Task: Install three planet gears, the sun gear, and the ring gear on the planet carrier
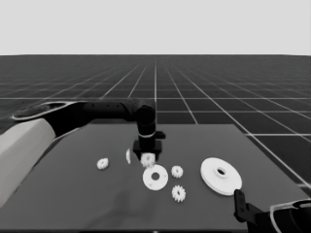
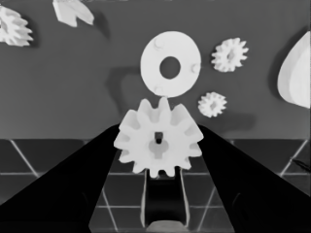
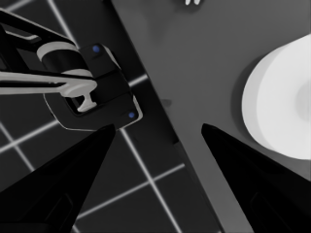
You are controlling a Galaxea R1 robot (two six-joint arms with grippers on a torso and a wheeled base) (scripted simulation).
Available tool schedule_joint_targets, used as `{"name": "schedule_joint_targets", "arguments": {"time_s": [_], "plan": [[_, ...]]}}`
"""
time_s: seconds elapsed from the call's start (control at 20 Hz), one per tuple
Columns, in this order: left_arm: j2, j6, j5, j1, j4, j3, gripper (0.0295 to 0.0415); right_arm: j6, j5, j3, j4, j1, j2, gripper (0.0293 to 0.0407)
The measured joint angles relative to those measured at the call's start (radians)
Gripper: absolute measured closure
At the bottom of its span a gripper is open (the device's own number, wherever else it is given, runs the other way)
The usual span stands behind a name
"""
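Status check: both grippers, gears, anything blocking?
Left gripper shut on a gear, just behind the smaller round part. Right gripper parked open at the near right corner. Three gears loose on the table; the smaller round part bare, nothing blocking it.

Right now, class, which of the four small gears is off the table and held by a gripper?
The gear between the left gripper fingers, just behind the smaller round part. The other three gears lie free on the table.
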State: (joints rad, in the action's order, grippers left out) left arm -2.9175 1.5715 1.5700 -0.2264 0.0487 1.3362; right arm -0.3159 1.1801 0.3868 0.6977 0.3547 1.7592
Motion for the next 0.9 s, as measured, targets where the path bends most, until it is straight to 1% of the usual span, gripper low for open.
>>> {"name": "schedule_joint_targets", "arguments": {"time_s": [0.15, 0.2, 0.25, 0.3, 0.35, 0.45, 0.65, 0.7, 0.75, 0.8, 0.9], "plan": [[-0.011, 0.002, 0.0, 0.0, 0.0, 0.011, 0.0398, 0.0, 0.0, 0.0, 0.0, 0.0, 0.0, 0.0315], [-0.01, 0.008, 0.002, 0.143, -0.174, 0.005, 0.0398, 0.0, 0.0, 0.0, 0.0, 0.0, 0.0, 0.0315], [-0.015, -0.015, 0.001, 0.266, -0.278, 0.034, 0.0398, 0.0, 0.0, 0.0, 0.0, 0.0, 0.0, 0.0315], [-0.022, -0.044, -0.007, 0.333, -0.336, 0.071, 0.0398, 0.0, 0.0, 0.0, 0.0, 0.0, 0.0, 0.0315], [-0.027, -0.064, -0.016, 0.368, -0.368, 0.099, 0.0398, 0.0, 0.0, 0.0, 0.0, 0.0, 0.0, 0.0315], [-0.033, -0.086, -0.027, 0.397, -0.395, 0.129, 0.0398, 0.0, 0.0, 0.0, 0.0, 0.0, 0.0, 0.0315], [-0.037, -0.096, -0.033, 0.409, -0.408, 0.144, 0.0399, 0.0, 0.0, 0.0, 0.0, 0.0, 0.0, 0.0315], [-0.037, -0.096, -0.033, 0.41, -0.409, 0.145, 0.0367, 0.0, 0.0, 0.0, 0.0, 0.0, 0.0, 0.0315], [-0.037, -0.096, -0.034, 0.41, -0.409, 0.145, 0.0339, 0.0, 0.0, 0.0, 0.0, 0.0, 0.0, 0.0315], [-0.037, -0.097, -0.034, 0.41, -0.409, 0.145, 0.033, 0.0, 0.0, 0.0, 0.0, 0.0, 0.0, 0.0315], [-0.037, -0.097, -0.034, 0.411, -0.41, 0.146, 0.0326, 0.0, 0.0, 0.0, 0.0, 0.0, 0.0, 0.0315]]}}
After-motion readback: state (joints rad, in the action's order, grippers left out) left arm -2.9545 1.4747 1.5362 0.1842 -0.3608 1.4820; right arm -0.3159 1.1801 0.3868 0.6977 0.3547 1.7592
